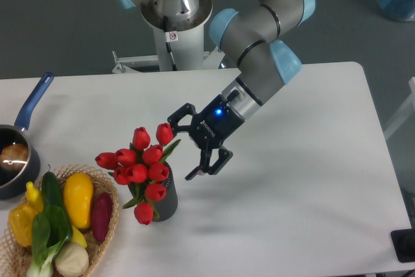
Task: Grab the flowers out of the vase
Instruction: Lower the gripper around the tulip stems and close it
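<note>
Likely light and soft, the red tulips point(142, 163) want a gentle pinch on the stems above the vase point(167, 200); the end effector point(189, 141), fingers apart, hovers at their two o'clock.

Ten tulips point(141, 167), one vase point(167, 199), one basket point(110, 189)
</note>
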Tool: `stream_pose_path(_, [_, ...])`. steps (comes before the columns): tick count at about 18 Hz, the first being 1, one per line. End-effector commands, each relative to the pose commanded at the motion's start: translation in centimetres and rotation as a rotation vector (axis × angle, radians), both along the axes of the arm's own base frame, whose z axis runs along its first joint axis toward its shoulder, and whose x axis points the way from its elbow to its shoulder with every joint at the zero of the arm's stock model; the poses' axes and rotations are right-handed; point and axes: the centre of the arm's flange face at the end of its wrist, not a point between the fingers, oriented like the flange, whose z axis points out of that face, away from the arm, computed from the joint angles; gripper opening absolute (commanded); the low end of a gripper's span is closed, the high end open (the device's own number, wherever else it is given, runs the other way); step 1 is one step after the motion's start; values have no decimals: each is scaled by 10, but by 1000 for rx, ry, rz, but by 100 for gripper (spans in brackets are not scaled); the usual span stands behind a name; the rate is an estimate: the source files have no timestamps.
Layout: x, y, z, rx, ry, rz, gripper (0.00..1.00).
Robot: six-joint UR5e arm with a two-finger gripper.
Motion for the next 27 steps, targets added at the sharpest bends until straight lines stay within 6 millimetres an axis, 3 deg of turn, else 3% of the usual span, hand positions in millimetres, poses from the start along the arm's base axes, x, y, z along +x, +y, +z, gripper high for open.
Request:
stream_pose_path(10, [13,17,-12,70,-88,-25,98])
stream_pose_path(12, [13,19,-16,68,-94,-28,90])
stream_pose_path(15, [13,19,-17,75,-104,-25,59])
stream_pose_path(17, [11,18,-15,91,-112,-21,45])
stream_pose_path(27, [5,15,-5,134,-149,2,39])
